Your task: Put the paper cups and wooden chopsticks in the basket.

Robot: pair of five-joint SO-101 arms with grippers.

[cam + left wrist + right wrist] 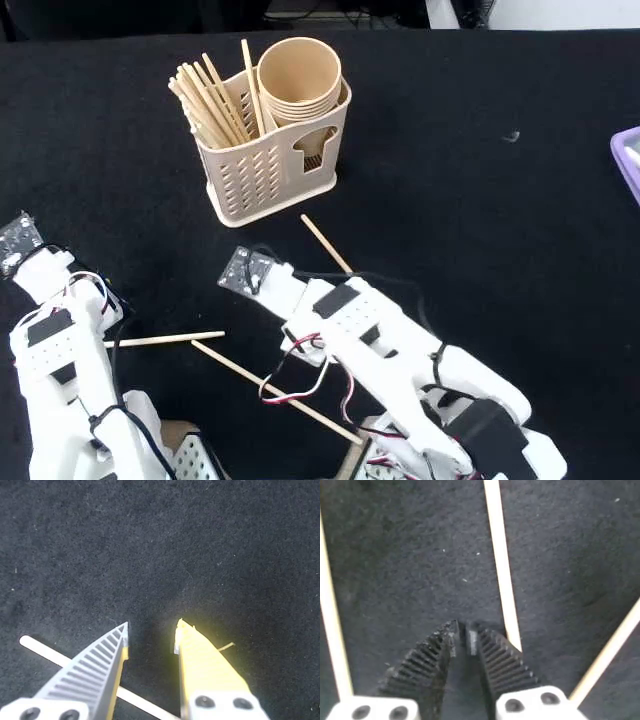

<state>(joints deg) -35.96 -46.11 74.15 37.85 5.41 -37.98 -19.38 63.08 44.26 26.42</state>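
A beige slotted basket point(262, 170) stands at the back of the black table. It holds a stack of paper cups point(300, 75) and several wooden chopsticks point(212, 100). Four chopsticks lie loose on the cloth: one point(325, 243) just in front of the basket, one point(165, 339) between the arms, a long one point(275, 390) nearer the front, and one under my right gripper. My left gripper point(151, 629) is open above the cloth, with a chopstick point(47, 651) running under its grey finger. My right gripper point(463, 630) is shut on nothing, its tip next to the end of a chopstick point(500, 565).
A purple tray's corner point(626, 155) shows at the right edge. Both white arms point(400, 370) take up the table's front, with loose wires around the right one. Two of the loose chopsticks point(330, 620) flank the right gripper.
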